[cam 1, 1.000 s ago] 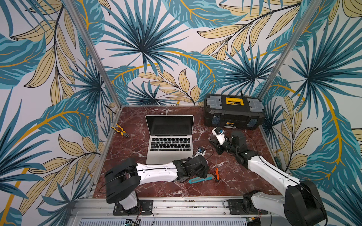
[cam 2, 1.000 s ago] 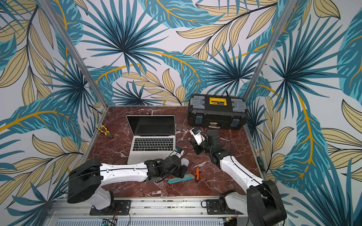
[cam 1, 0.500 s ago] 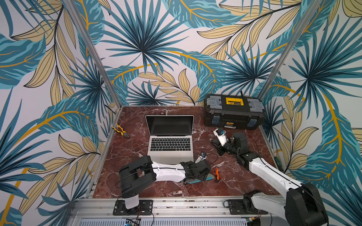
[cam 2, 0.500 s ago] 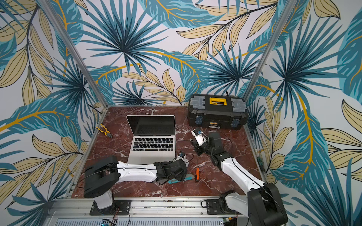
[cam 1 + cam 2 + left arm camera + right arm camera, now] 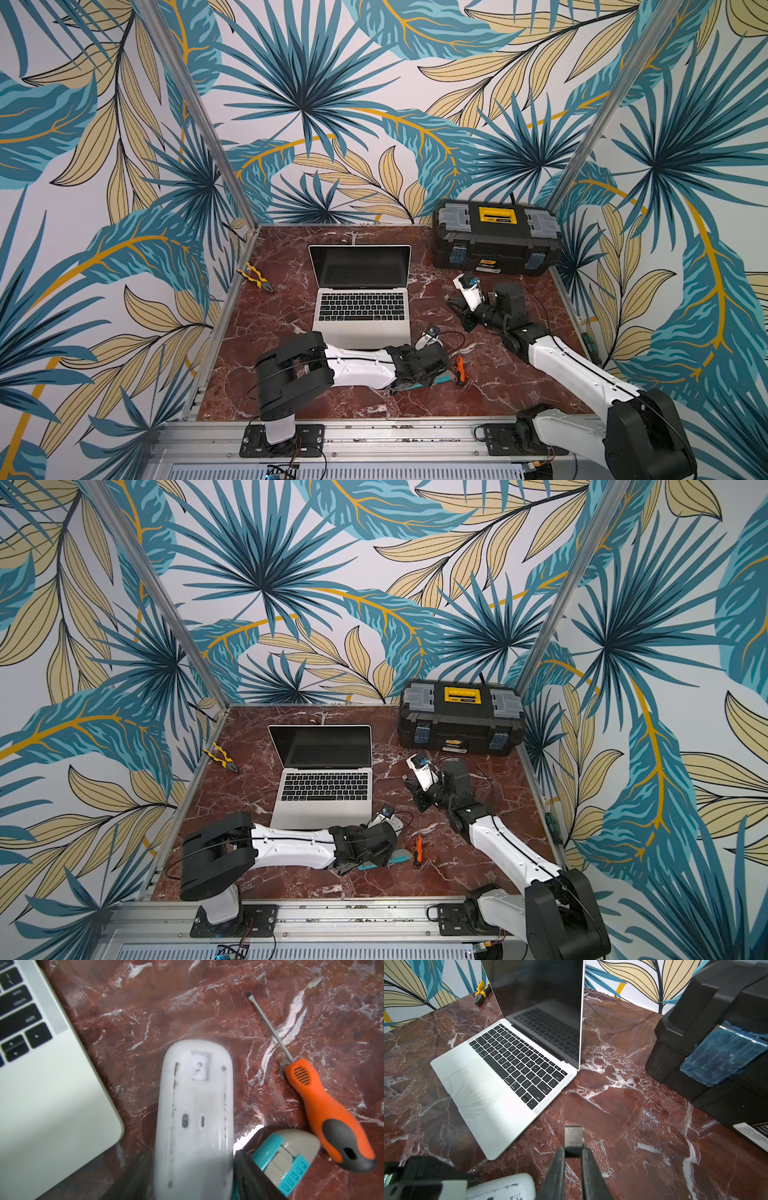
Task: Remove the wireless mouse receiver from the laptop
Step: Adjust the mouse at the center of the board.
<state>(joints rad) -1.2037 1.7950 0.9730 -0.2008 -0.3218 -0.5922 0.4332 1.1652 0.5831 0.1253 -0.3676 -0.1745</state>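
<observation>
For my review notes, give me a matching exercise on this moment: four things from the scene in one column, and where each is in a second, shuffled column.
Things:
1. small metal USB receiver
2. white oval wireless mouse
3. yellow-handled pliers
4. black-and-yellow plastic toolbox

Places:
A. far right corner of the red marble tabletop
B. underside up, in the left gripper
C. left of the slim silver laptop, apart from it
D. pinched in the right gripper

Pairs: 1-D, 2-B, 3-C, 4-A

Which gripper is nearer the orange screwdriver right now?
Left. The left gripper straddles the white mouse, just beside the orange screwdriver. The right gripper, pinching the receiver, sits farther back, beside the laptop.
</observation>
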